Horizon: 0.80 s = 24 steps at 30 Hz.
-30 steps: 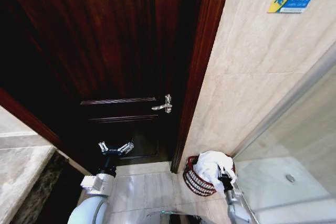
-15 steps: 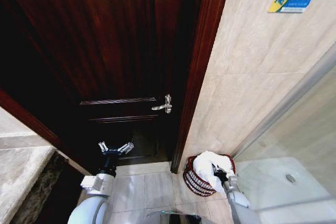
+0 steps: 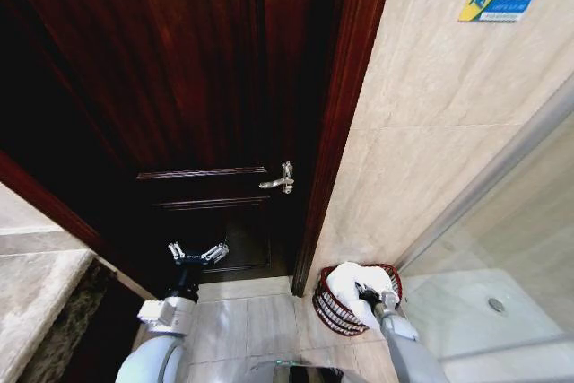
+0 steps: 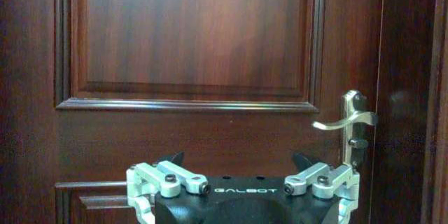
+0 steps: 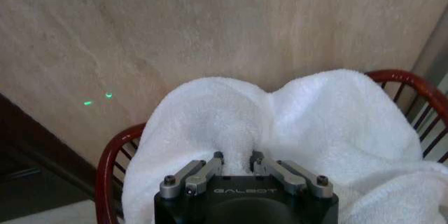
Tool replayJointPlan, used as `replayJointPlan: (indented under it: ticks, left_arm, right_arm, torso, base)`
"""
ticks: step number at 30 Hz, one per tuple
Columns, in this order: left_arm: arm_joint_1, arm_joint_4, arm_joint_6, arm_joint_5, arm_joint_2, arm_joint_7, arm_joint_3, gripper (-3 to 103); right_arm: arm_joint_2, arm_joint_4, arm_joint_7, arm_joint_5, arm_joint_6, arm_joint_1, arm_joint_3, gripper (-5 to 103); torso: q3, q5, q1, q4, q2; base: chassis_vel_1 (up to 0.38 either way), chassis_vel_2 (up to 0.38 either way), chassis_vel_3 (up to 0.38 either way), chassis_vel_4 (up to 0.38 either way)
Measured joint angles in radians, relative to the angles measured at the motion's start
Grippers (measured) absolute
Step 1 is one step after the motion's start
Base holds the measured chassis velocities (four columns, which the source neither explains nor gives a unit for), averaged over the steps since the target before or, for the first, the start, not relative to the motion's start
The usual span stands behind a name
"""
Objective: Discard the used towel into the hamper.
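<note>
Right gripper (image 5: 236, 157): fingers pinched on fold of white fluffy terry towel (image 5: 308, 129), bunched inside small round dark red-brown openwork hamper (image 3: 336, 309) on floor, against beige marble wall, between dark wooden door (image 3: 179, 87) and glass shower.

Step judged: deposit, towel mostly within rim. Next move calls for opening fingers, lifting clear without snagging cloth.

Versus a second ago: towel lower and more compact, gripper deeper over hamper.

Left gripper (image 3: 197, 253): fingers apart, empty, facing door, unmoved.
</note>
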Motion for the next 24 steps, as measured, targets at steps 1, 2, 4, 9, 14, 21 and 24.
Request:
replayJointPlan:
  ticks: [1, 2, 4, 9, 14, 21, 24]
  left_arm:
    - [0.000, 0.000, 0.000, 0.000, 0.000, 0.000, 0.000, 100]
    - [0.000, 0.000, 0.000, 0.000, 0.000, 0.000, 0.000, 100]
    - [0.000, 0.000, 0.000, 0.000, 0.000, 0.000, 0.000, 100]
    - [0.000, 0.000, 0.000, 0.000, 0.000, 0.000, 0.000, 100]
    - [0.000, 0.000, 0.000, 0.000, 0.000, 0.000, 0.000, 100]
    - [0.000, 0.000, 0.000, 0.000, 0.000, 0.000, 0.000, 100]
    - [0.000, 0.000, 0.000, 0.000, 0.000, 0.000, 0.000, 100]
  right_arm:
    - [-0.004, -0.001, -0.003, 0.001, -0.018, 0.002, -0.004, 14]
    - [-0.007, -0.005, -0.003, -0.003, -0.038, 0.004, -0.005, 14]
    - [-0.008, -0.010, -0.001, -0.007, -0.048, 0.004, -0.002, 14]
    - [-0.004, -0.115, 0.052, -0.088, -0.004, 0.036, 0.023, 14]
    - [0.002, -0.236, 0.068, -0.167, 0.090, 0.084, 0.025, 14]
    - [0.026, -0.299, 0.027, -0.176, 0.179, 0.118, 0.031, 20]
    - [0.032, -0.324, 0.020, -0.195, 0.210, 0.135, 0.036, 17]
  torso:
    - [0.000, 0.0000, 0.000, 0.0001, 0.000]
    - [0.000, -0.0001, 0.000, 0.0001, 0.000]
    - [0.000, -0.0001, 0.000, 0.0003, 0.000]
    - [0.000, -0.0001, 0.000, 0.0001, 0.000]
    - [0.000, -0.0004, 0.000, 0.0000, 0.000]
    - [0.000, -0.0001, 0.000, -0.0002, 0.000]
    - [0.000, -0.0002, 0.000, -0.0004, 0.000]
  base:
    - [0.000, 0.000, 0.000, 0.000]
    - [0.000, 0.000, 0.000, 0.000]
    - [0.000, 0.000, 0.000, 0.000]
    - [0.000, 0.000, 0.000, 0.000]
    - [0.000, 0.000, 0.000, 0.000]
    - [0.000, 0.000, 0.000, 0.000]
    - [0.000, 0.000, 0.000, 0.000]
